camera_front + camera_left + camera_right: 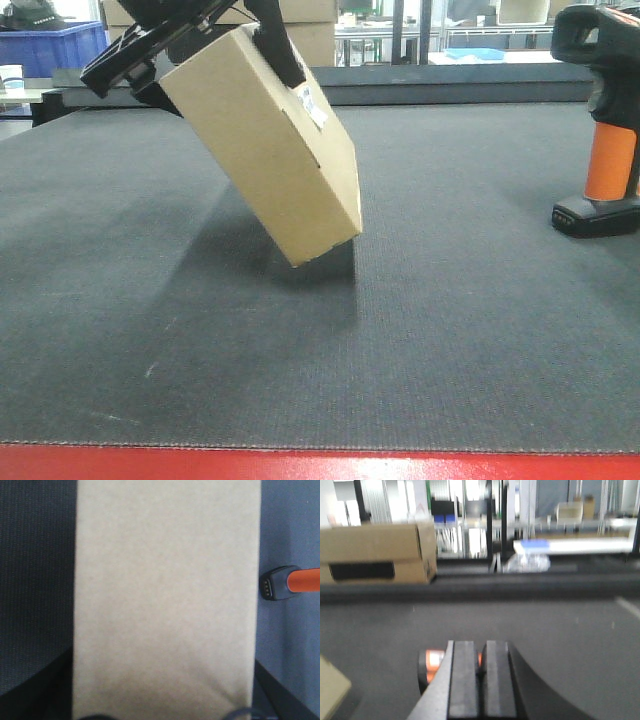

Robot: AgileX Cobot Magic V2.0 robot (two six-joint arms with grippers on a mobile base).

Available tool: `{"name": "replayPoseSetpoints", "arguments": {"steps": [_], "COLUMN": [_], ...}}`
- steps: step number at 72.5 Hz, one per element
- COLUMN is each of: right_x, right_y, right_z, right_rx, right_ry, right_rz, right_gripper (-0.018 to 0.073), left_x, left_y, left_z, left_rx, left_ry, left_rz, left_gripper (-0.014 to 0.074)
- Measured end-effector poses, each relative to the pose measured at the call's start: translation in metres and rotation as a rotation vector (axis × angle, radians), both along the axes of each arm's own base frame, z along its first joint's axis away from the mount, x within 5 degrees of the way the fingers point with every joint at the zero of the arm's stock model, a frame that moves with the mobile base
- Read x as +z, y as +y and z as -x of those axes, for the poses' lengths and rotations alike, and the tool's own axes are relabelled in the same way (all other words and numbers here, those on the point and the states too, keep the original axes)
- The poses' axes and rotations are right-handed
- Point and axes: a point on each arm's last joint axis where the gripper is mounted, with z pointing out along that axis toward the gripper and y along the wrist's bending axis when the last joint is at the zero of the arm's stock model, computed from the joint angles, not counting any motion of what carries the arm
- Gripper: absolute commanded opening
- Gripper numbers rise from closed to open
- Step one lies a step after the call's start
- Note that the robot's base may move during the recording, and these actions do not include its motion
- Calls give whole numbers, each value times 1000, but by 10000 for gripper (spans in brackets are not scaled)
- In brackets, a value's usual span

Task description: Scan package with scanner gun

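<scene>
Package (268, 160) — tilted in left claw (230, 85)

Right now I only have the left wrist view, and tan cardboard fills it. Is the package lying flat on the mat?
Observer: No. The front view shows the left gripper holding the package steeply tilted, low corner near the mat.
Operator: Any label showing?
Observer: Yes, a small white label sits on the narrow face turned up and right, close to the gripper.
Operator: And the other arm?
Observer: The right gripper is shut with nothing between its pads.
</scene>
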Motion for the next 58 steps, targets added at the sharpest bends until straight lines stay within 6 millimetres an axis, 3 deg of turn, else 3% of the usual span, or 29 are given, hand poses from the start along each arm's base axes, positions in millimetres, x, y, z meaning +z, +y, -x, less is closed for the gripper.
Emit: {"name": "replayPoseSetpoints", "arguments": {"steps": [15, 27, 41, 58], "right_x": [-34, -53, -65, -66], "right_y": [-3, -6, -6, -5], "right_z": [-37, -61, -71, -72], "right_rx": [-3, -12, -5, 2], "right_ry": [198, 242, 280, 285], "right_rz": [-27, -8, 0, -44], "right_gripper": [-165, -168, -168, -168], "left_x": [0, -1, -1, -2], "left_y": [1, 3, 3, 4], "left_z": [0, -1, -1, -1], "left_rx": [-4, -10, -11, -11], "left_ry": [-7, -21, -23, -24], "left_rz": [-18, -49, -54, -56], "left_gripper": [-111, -111, -111, -111]}}
